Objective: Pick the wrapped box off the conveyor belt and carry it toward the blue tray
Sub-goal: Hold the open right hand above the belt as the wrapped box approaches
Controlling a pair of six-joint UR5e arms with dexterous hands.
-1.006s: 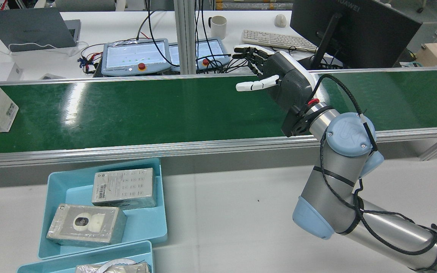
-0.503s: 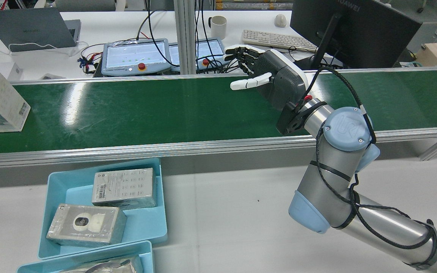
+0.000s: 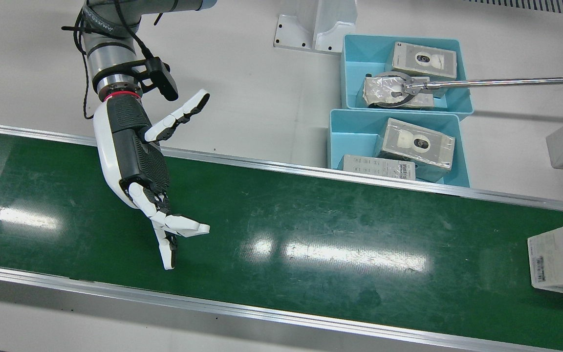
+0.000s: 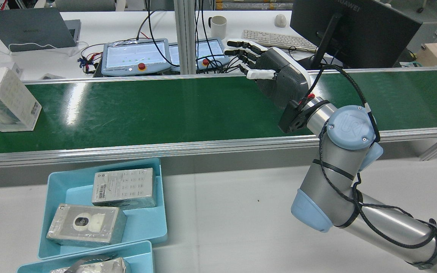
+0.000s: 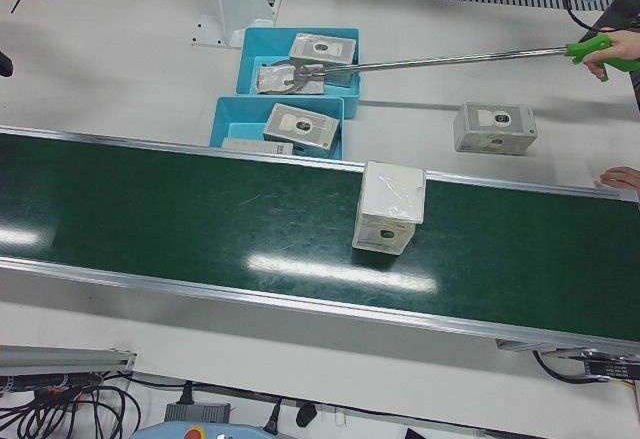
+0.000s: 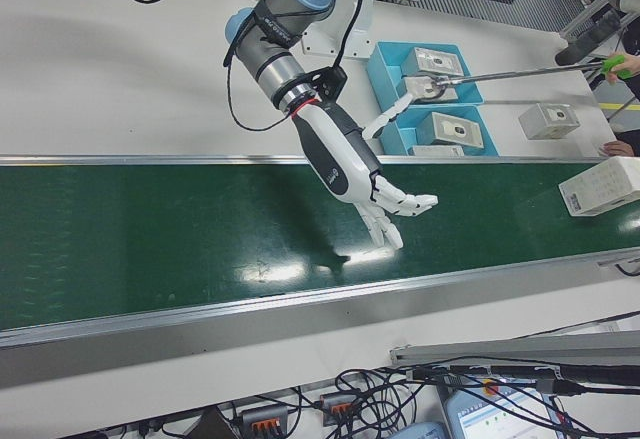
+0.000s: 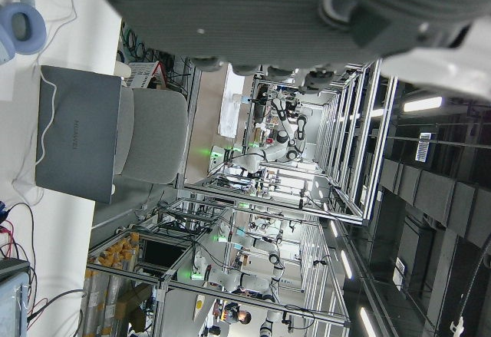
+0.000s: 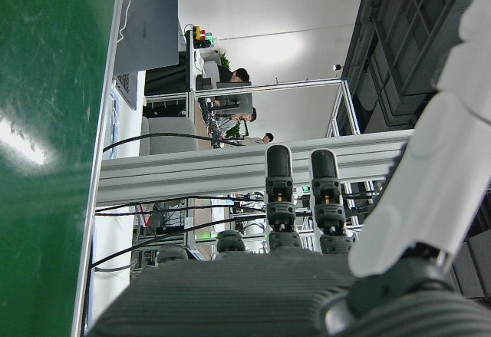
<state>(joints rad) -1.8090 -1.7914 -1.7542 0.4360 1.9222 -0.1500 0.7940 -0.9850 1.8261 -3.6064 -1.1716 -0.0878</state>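
The wrapped box [image 4: 8, 98] stands upright on the green conveyor belt [image 4: 165, 110] at its far left in the rear view. It also shows in the front view [image 3: 562, 261] and the left-front view [image 5: 390, 206]. My right hand [image 4: 275, 74] hovers open over the belt's right half, palm toward the box and far from it; it also shows in the front view [image 3: 137, 161] and the right-front view [image 6: 345, 159]. The blue tray [image 4: 142, 223] sits in front of the belt with two wrapped boxes in it. Of my left hand [image 7: 291, 7] nothing shows in the rear view.
A second blue tray [image 3: 355, 58] lies in front of the first. A person's long grabber tool [image 5: 450, 57] reaches into it and grips a wrapped packet. Another wrapped box [image 5: 495, 127] lies on the white table. Monitors and pendants stand beyond the belt's far rail.
The wrapped box has travelled along the belt toward my right hand. My right hand has shifted slightly and opened wider. The grabber moved in the near tray.
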